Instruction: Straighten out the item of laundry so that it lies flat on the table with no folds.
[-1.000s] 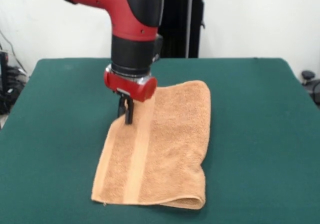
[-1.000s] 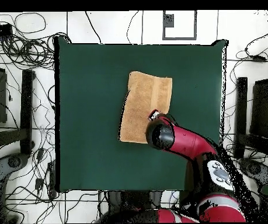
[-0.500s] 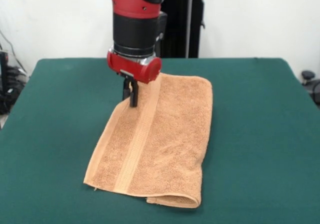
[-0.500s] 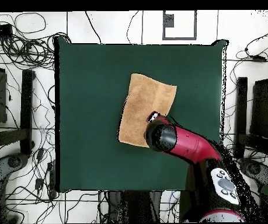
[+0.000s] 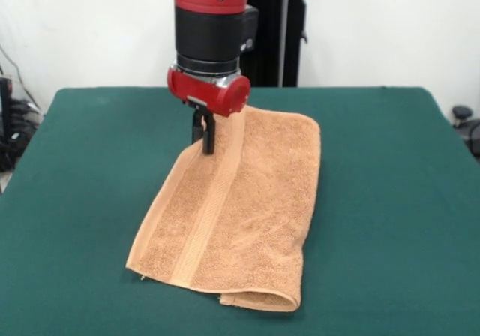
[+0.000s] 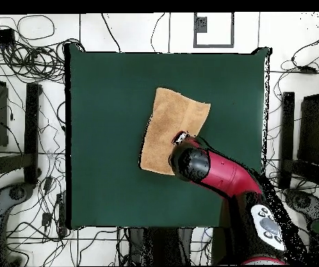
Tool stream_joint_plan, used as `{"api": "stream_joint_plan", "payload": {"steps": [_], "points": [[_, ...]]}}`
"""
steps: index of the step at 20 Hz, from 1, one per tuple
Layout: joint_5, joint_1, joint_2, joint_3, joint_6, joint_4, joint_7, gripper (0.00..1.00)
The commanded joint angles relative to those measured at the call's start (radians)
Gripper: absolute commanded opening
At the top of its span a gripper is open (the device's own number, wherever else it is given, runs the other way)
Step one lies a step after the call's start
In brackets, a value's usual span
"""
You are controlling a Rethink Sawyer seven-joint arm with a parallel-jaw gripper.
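Note:
The light orange-tan towel [image 5: 240,208] lies folded double on the dark green table [image 5: 390,201], with a woven band running along its length and a folded edge at the front right. It also shows in the overhead view [image 6: 170,128]. My gripper [image 5: 204,147] is shut on the towel's top layer at its far left edge and holds that edge raised off the table. In the overhead view the arm's head [image 6: 190,161] hides the gripper. No white tag shows.
The black pedestal [image 5: 274,32] stands behind the table's far edge. In the overhead view, cables [image 6: 23,49] and frames surround the table [image 6: 106,174] on the floor.
My gripper has risen and moved toward the table's far side with the towel edge in it. The towel's top layer has been drawn up and the near left corner has shifted leftward.

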Motion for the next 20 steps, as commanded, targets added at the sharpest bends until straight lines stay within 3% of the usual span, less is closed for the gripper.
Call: {"api": "stream_joint_plan", "payload": {"steps": [1, 8, 20], "points": [[0.093, 0.066, 0.018, 0.138, 0.036, 0.088, 0.214, 0.00], [0.183, 0.142, 0.010, 0.127, 0.054, 0.091, 0.261, 0.00], [0.342, 0.296, 0.002, 0.019, 0.125, 0.039, 0.316, 0.00]]}}
